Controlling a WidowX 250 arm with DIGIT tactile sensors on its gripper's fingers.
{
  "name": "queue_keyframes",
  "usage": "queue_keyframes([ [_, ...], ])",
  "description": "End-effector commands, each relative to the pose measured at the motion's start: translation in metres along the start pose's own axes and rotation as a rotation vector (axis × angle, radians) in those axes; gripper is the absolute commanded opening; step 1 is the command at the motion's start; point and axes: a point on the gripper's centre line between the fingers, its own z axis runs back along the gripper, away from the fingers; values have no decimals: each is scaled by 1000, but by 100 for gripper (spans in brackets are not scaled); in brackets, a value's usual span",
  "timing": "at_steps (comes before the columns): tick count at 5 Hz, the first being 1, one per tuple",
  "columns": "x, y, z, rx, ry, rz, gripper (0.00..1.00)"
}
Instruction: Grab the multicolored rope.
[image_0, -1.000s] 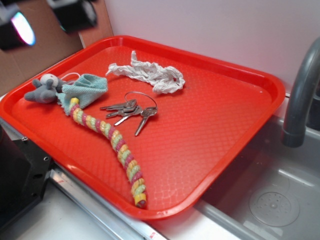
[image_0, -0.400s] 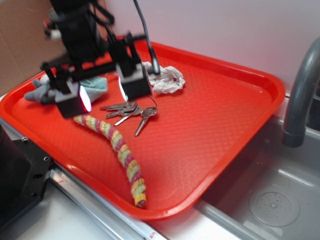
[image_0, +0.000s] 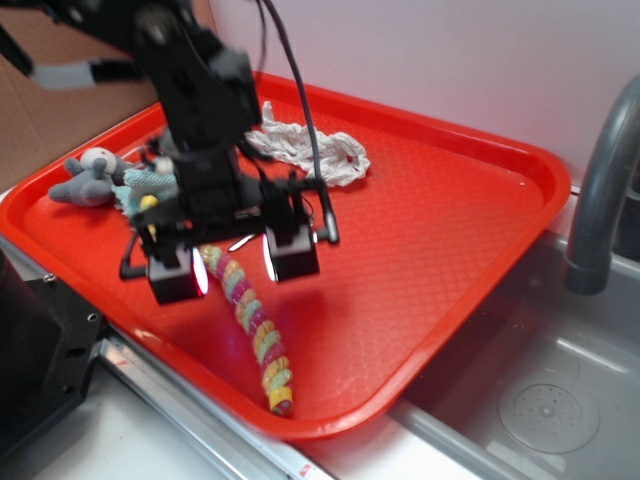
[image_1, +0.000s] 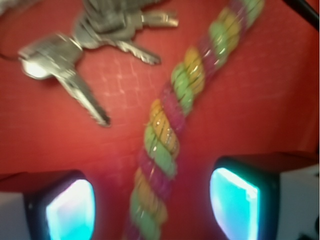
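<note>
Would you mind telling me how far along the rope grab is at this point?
The approach looks done: the gripper is open and straddles the multicolored rope, one finger pad on each side. In hand is the final lowering; the rope lies flat on the red tray, beside the keys. Left to do: closing on the rope and lifting it.

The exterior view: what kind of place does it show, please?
Probably a mock kitchen sink counter used for robot tests. A grey faucet curves over a steel sink with a drain, and a red tray of small items lies beside it.
</note>
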Motion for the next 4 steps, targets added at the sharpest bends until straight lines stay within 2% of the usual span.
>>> queue_keyframes([
  [1, -2, -7, -12, -25, -12, -9, 98],
  [2, -5, -5, -11, -35, -13, 5, 0],
  [4, 0, -5, -8, -30, 3, 31, 0],
])
